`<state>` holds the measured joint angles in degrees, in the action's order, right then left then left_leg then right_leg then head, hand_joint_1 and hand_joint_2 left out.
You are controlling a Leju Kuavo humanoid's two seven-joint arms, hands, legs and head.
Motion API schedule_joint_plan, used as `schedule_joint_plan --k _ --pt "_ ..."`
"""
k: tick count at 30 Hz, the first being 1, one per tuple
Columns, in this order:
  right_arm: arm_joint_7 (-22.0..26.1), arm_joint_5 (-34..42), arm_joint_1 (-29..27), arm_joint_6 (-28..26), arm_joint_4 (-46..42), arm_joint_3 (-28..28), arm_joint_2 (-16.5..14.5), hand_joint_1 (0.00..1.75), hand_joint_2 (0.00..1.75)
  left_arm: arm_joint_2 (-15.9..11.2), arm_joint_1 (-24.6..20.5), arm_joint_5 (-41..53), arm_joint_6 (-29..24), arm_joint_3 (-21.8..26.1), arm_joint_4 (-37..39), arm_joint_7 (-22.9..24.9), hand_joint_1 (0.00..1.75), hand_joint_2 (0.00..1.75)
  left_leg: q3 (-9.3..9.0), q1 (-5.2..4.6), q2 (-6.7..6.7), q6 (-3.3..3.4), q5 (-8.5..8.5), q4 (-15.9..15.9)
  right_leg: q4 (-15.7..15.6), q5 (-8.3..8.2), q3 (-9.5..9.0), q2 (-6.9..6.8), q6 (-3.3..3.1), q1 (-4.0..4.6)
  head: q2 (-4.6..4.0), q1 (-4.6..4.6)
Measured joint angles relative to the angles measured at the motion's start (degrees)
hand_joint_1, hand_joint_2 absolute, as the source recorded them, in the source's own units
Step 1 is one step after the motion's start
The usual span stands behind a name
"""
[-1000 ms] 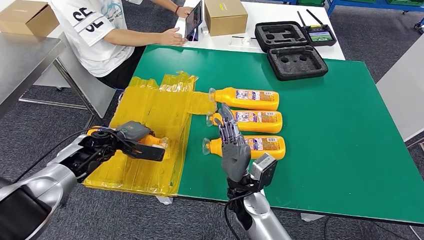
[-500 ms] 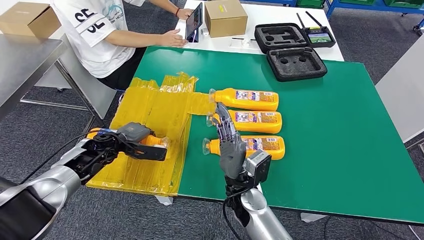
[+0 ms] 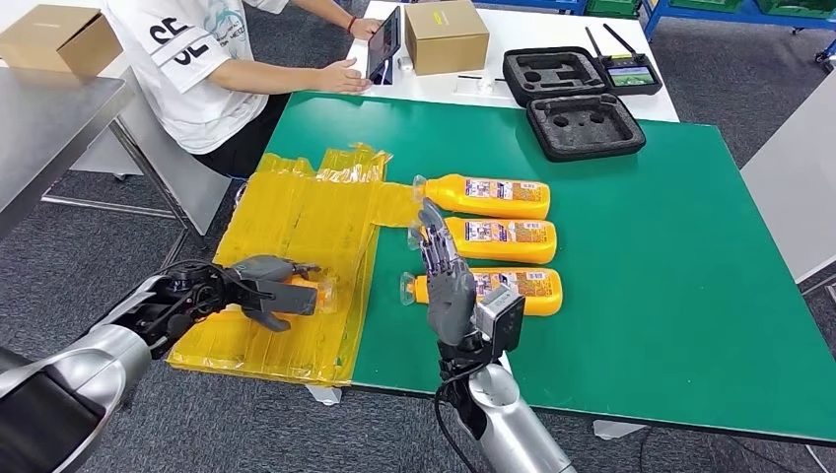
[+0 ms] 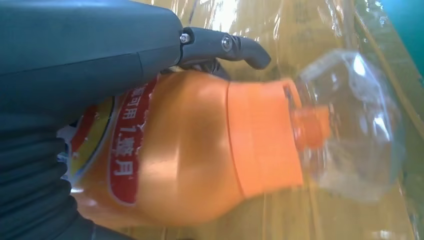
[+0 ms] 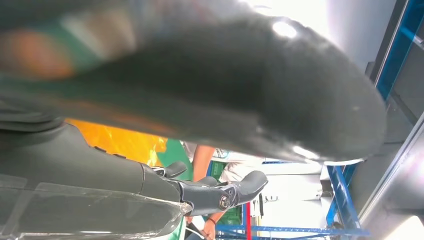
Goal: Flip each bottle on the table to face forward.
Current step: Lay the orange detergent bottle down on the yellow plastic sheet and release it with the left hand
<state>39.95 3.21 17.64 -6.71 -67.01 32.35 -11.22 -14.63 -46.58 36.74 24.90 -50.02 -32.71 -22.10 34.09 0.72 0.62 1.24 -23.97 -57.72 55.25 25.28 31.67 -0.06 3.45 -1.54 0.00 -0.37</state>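
Three orange bottles lie side by side on the green table [image 3: 670,256], clear caps pointing left: the far one [image 3: 488,195], the middle one [image 3: 503,239] and the near one [image 3: 522,288]. My left hand [image 3: 258,289] is open over a fourth orange bottle [image 3: 308,292] on the yellow plastic sheet [image 3: 296,217]. Its red label and clear cap show close up in the left wrist view, the bottle [image 4: 190,150] lying under my left hand [image 4: 85,55]. My right hand [image 3: 446,286] stands upright with straight, spread fingers [image 5: 215,192], holding nothing, in front of the near bottle's neck.
A person sits at the table's far left corner, holding a tablet [image 3: 383,41]. A cardboard box [image 3: 446,33] and an open black foam case [image 3: 582,94] stand at the back. A metal table [image 3: 44,113] is at the left.
My left hand has opened, letting go of its bottle. My right hand has drifted slightly left and away from me, still upright.
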Motion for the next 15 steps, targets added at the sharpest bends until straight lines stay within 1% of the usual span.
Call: schedule_joint_plan --k 5,9,15 --pt "0.0 0.0 0.6 0.0 0.8 0.3 -0.1 0.00 0.00 -0.2 0.1 -0.3 0.8 0.6 0.7 -0.4 0.00 0.00 -0.02 0.00 0.08 0.01 0.05 0.0 0.0 -0.01 -0.05 -0.04 -0.01 -0.01 -0.01 0.02" --pt "0.0 0.0 0.8 0.0 1.2 0.4 -0.1 0.00 0.00 -0.2 0.1 -0.5 1.1 0.7 1.0 -0.4 0.00 0.00 -0.03 -0.01 0.09 -0.02 0.13 0.0 0.0 -0.10 -0.06 -0.04 -0.16 -0.01 0.00 0.01" --pt "0.0 0.5 0.8 0.0 1.4 0.5 -0.1 0.00 0.00 -0.3 -0.1 -3.8 4.6 1.0 1.3 -2.6 0.00 0.00 -0.06 -0.01 0.06 -0.08 0.21 0.0 0.0 -0.11 -0.06 -0.03 -0.17 0.00 0.00 0.00"
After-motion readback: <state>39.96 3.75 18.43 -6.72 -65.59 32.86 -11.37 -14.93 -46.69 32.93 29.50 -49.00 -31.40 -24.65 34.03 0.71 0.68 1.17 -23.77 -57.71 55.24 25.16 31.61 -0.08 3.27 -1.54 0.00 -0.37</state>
